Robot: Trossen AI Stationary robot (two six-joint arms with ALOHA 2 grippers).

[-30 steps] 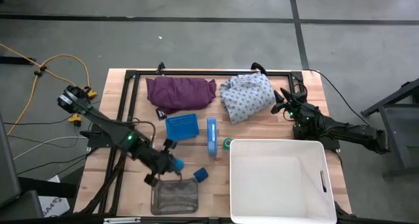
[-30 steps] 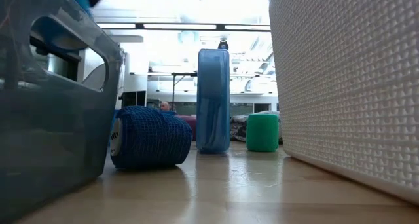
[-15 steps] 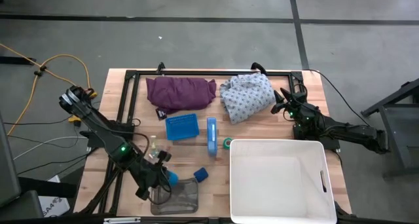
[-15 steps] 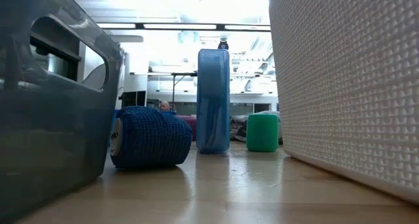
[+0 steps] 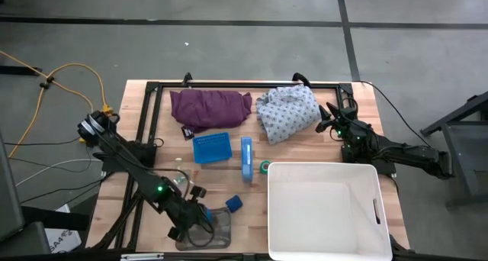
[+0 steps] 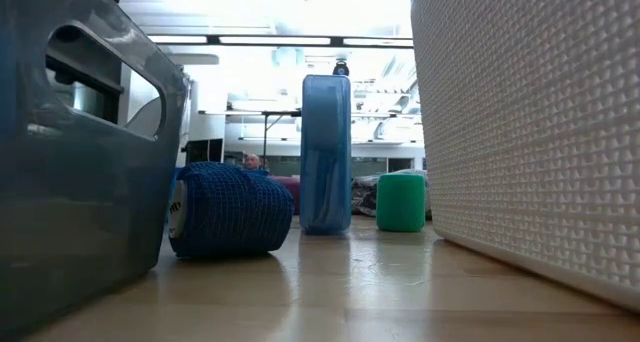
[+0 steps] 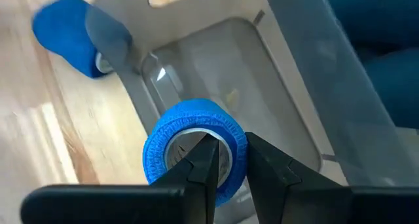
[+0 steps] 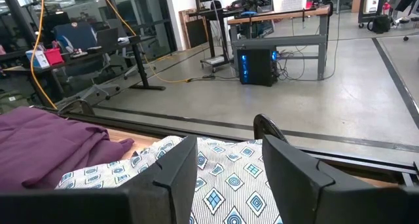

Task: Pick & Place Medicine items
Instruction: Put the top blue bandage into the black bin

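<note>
My left gripper (image 5: 197,214) (image 7: 229,152) is shut on a bright blue tape-like roll (image 7: 190,135) and hangs over a clear grey bin (image 5: 204,230) (image 7: 216,67) near the table's near edge. A darker blue roll (image 5: 234,204) (image 6: 230,210) lies on its side beside that bin. A small blue block (image 5: 246,158) (image 6: 326,152) stands upright, and a green roll (image 5: 264,167) (image 6: 401,202) stands next to it. Tiny pale pieces (image 5: 179,166) lie by the left arm. My right gripper (image 5: 332,125) (image 8: 226,178) waits open over a patterned cloth (image 5: 288,112). My left gripper holds the bright blue roll by its wall (image 7: 234,142). One finger (image 7: 204,162) is inside the roll's hole and the other (image 7: 265,168) is outside. The fingers come from above, slanting down. The roll is lifted clear, over the open inside of the grey bin.
A large white basket (image 5: 324,209) (image 6: 530,132) fills the near right of the table. A flat blue tray (image 5: 211,148), a purple cloth (image 5: 210,108) and the patterned cloth lie toward the far edge inside a black frame (image 5: 152,85). Bare wood shows between the bins.
My left gripper has carried the bright blue roll toward the table's near edge, from beside the darker roll to over the grey bin, and has stayed shut on it. The roll has left the top of the low view. The right arm has kept still.
</note>
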